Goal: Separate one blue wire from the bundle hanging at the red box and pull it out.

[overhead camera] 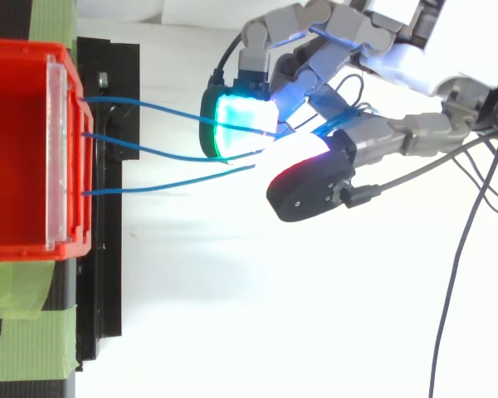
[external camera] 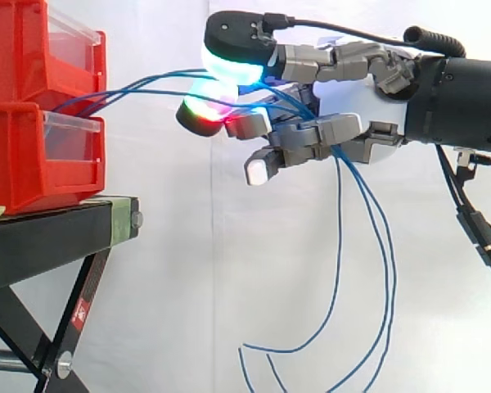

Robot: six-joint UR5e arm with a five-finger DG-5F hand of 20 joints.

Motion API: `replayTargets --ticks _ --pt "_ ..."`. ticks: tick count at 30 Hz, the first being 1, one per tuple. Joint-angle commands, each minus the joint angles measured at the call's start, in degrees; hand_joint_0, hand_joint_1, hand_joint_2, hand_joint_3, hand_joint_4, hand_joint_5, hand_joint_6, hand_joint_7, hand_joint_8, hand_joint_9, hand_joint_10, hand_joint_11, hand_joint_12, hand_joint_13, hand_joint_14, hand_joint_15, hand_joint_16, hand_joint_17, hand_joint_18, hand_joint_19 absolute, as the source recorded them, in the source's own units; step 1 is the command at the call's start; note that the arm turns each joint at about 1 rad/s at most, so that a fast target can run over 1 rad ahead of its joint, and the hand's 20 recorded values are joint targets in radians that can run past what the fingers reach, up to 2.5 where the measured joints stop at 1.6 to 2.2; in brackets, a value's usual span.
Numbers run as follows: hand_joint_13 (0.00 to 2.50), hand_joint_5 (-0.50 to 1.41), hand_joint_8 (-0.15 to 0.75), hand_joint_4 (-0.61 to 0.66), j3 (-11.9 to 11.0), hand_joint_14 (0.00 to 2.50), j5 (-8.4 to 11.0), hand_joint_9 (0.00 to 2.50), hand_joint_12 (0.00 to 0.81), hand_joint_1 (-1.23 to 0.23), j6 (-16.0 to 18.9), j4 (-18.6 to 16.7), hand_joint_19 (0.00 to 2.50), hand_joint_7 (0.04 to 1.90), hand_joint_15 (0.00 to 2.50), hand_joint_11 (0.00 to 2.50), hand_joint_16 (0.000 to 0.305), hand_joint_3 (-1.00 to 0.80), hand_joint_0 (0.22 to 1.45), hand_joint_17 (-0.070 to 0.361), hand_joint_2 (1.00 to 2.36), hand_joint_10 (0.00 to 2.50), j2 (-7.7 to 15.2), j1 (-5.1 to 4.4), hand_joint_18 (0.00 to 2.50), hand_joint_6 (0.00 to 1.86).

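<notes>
Robot hand (external camera: 352,102) clamped on blue wires (external camera: 135,86), strands stretched from red bins (external camera: 24,155), loose ends hanging below

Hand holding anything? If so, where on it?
The hand is shut on the blue wires, pinched between its pads partway along, between the red bin and their hanging free ends.
</notes>
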State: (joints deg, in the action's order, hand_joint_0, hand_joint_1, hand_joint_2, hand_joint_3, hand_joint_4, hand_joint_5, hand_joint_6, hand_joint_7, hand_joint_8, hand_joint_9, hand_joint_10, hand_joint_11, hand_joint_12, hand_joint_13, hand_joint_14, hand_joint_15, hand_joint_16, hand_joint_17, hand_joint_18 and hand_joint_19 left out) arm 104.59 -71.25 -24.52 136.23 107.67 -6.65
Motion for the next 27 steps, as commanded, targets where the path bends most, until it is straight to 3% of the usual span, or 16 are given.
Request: replayTargets --ticks 1,12,20,27 --pt "1.2 -0.21 0.328 0.22 0.0 2.5 -0.02 1.11 0.331 -0.67 -0.01 0.0 0.91 1.16 0.5 1.67 0.051 -0.29 0.64 0.115 1.02 0.01 0.0 -0.03 0.85 0.81" --pt "1.18 -0.22 0.325 0.23 0.0 2.5 -0.02 1.05 0.325 -0.8 -0.01 0.0 0.9 1.17 0.53 1.68 0.052 -0.08 0.67 0.116 1.03 0.01 0.0 -0.03 0.84 0.82" --pt "1.11 -0.24 0.321 0.23 0.0 2.5 0.06 0.88 0.334 -0.95 -0.01 0.0 0.87 1.19 0.52 1.7 0.052 -0.21 0.71 0.118 1.03 0.01 0.0 -0.03 0.77 0.82" --pt "1.08 -0.25 0.318 0.23 0.0 2.5 0.06 0.83 0.334 -1.0 -0.01 0.0 0.85 1.2 0.55 1.72 0.053 -0.27 0.74 0.118 1.02 0.01 0.0 -0.11 0.75 0.82"
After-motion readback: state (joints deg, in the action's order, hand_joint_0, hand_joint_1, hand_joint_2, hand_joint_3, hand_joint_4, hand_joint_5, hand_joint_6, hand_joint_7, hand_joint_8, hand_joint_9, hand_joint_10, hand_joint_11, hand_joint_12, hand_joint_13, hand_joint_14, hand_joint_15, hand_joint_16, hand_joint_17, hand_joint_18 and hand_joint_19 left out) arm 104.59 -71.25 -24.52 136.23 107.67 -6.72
